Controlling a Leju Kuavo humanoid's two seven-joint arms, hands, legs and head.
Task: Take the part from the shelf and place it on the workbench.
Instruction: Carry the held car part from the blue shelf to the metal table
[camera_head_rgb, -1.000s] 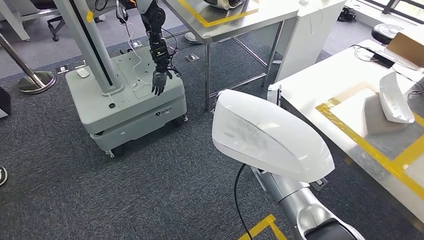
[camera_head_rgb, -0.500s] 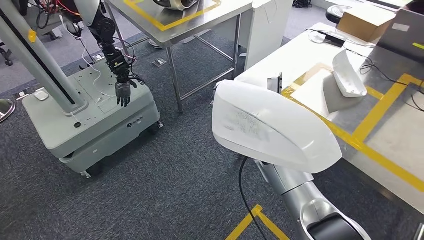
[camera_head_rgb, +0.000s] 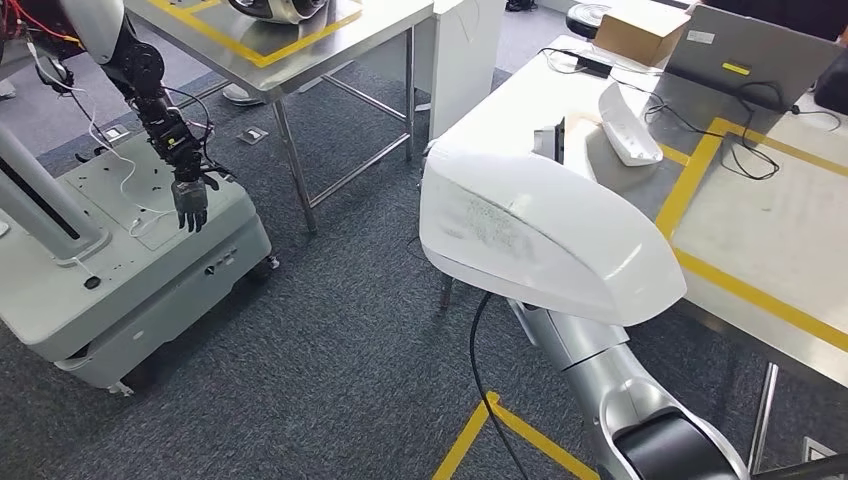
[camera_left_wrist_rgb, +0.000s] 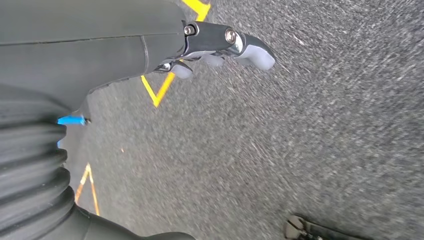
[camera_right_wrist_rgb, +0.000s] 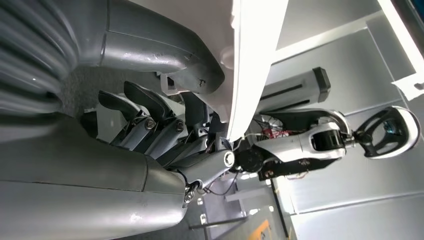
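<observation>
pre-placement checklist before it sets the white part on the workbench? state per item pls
1. Grip on the white part: ok. In the right wrist view the right hand has fingers on one face and the thumb on the other.
2. Landing area on the workbench: ok. The surface inside the yellow tape outline looks bare.
3. Part over the bench: not ok. It hangs mostly over carpet, at the bench's edge.
4. Clutter nearby: not ok. Another white part and cables lie beside the outline.
5. Left hand: ok. It holds nothing and hangs over carpet.
6. The other robot's hand: ok. Well apart, over its grey base.
</observation>
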